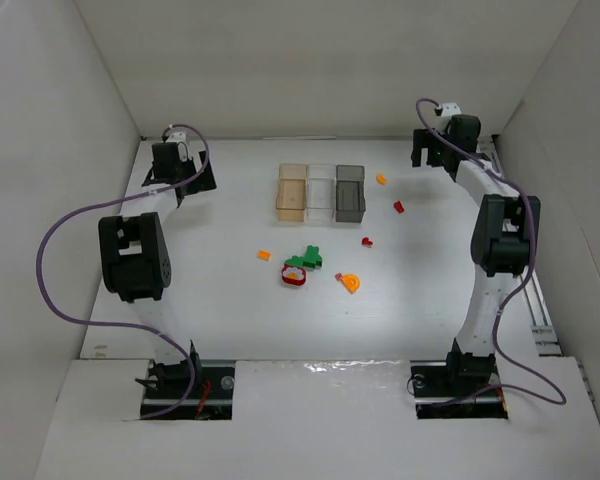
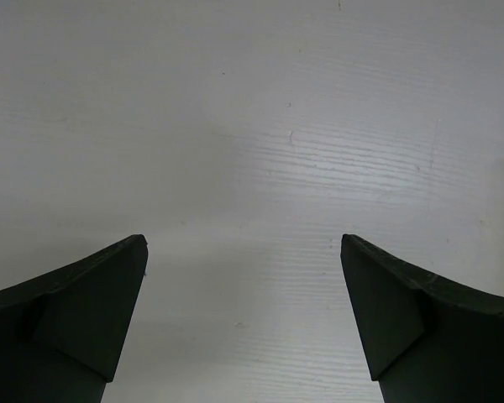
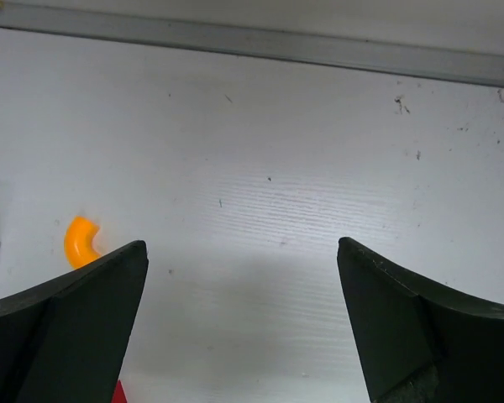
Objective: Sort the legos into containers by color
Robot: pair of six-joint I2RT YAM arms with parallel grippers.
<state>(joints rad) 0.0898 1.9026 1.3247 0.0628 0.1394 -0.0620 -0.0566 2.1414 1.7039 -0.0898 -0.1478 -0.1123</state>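
Three containers stand in a row at the table's back middle: amber (image 1: 292, 191), clear (image 1: 321, 191), dark grey (image 1: 350, 192). Legos lie scattered in front: a green piece (image 1: 307, 259) by a red ring (image 1: 295, 276), an orange wedge (image 1: 349, 283), a small orange brick (image 1: 264, 255), red bricks (image 1: 366, 241) (image 1: 399, 207), and an orange piece (image 1: 381, 179) that also shows in the right wrist view (image 3: 81, 239). My left gripper (image 1: 187, 185) (image 2: 244, 252) is open and empty over bare table at the back left. My right gripper (image 1: 427, 155) (image 3: 242, 252) is open and empty at the back right.
White walls enclose the table on three sides. A grey rail (image 3: 260, 44) runs along the far edge in the right wrist view. Purple cables (image 1: 55, 270) loop from both arms. A metal strip (image 1: 540, 315) lies along the table's right edge.
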